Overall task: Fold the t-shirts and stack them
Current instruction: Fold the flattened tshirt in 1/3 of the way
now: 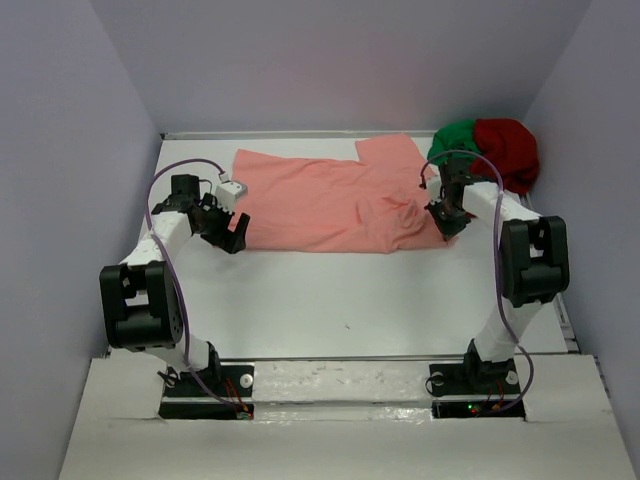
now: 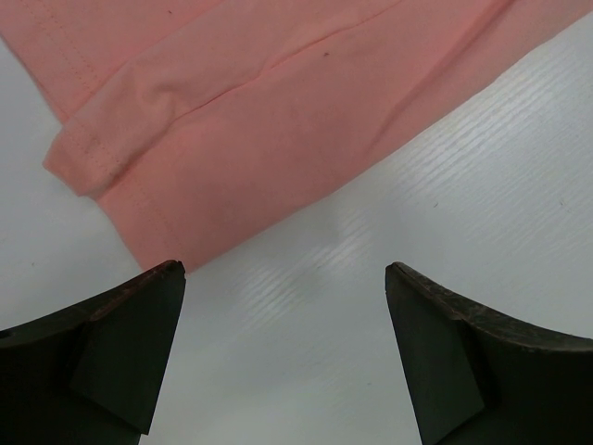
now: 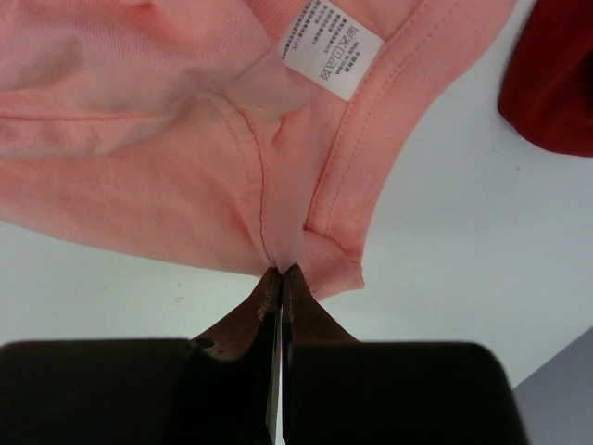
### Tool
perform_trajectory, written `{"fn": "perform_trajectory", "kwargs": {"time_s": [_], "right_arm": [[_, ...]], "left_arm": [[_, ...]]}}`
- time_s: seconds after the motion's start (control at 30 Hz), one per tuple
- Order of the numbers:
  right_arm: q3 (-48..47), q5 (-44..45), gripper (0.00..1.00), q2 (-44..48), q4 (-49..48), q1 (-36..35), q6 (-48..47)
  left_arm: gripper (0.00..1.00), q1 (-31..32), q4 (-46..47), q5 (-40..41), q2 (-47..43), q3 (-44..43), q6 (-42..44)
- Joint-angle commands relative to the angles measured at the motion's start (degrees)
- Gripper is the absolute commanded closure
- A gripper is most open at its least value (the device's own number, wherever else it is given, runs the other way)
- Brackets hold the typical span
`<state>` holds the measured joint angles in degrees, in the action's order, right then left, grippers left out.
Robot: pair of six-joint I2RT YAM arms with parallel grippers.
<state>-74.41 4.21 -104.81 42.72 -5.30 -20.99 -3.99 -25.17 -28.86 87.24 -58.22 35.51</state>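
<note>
- White table (image 1: 340, 300) boxed by grey walls (image 1: 340, 60); its plain surface runs from the shirt's near edge to the arm bases.
- Salmon-pink t-shirt (image 1: 320, 200) spread across the far half.
- Dark red t-shirt (image 1: 510, 150) and green t-shirt (image 1: 455, 140) bunched in the far right corner.
- Left gripper (image 2: 285, 271), jaws wide, just off the pink shirt's left corner.
- Right gripper (image 3: 281, 273) pinched tight on its shoulder, below the neck tag (image 3: 331, 48).

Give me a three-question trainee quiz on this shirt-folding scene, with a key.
1. True or false: the right gripper is shut on the salmon-pink t-shirt, near its white neck tag.
2. The left gripper is: A) shut on cloth; B) open above the table, beside the shirt's hem; C) holding a hanger.
3. Which shirts lie bunched at the table's far right corner?
Key: 1 true; 2 B; 3 the dark red t-shirt and the green t-shirt.
</note>
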Motion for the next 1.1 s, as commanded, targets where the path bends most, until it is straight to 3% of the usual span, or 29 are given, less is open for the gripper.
{"fn": "perform_trajectory", "kwargs": {"time_s": [0.0, 0.53, 1.07], "right_arm": [[-0.47, 2.82, 1.00, 5.14, 2.98, 0.29, 0.34], [0.32, 4.67, 1.00, 4.71, 4.48, 0.29, -0.54], [-0.47, 3.09, 1.00, 3.30, 5.27, 0.29, -0.63]], "left_arm": [[0.01, -0.41, -1.02, -1.02, -2.16, -2.34, -0.17], [0.01, -0.32, -1.47, -1.19, -3.48, -0.50, 0.26], [0.01, -0.32, 5.48, 0.82, 2.40, 2.23, 2.20]]}}
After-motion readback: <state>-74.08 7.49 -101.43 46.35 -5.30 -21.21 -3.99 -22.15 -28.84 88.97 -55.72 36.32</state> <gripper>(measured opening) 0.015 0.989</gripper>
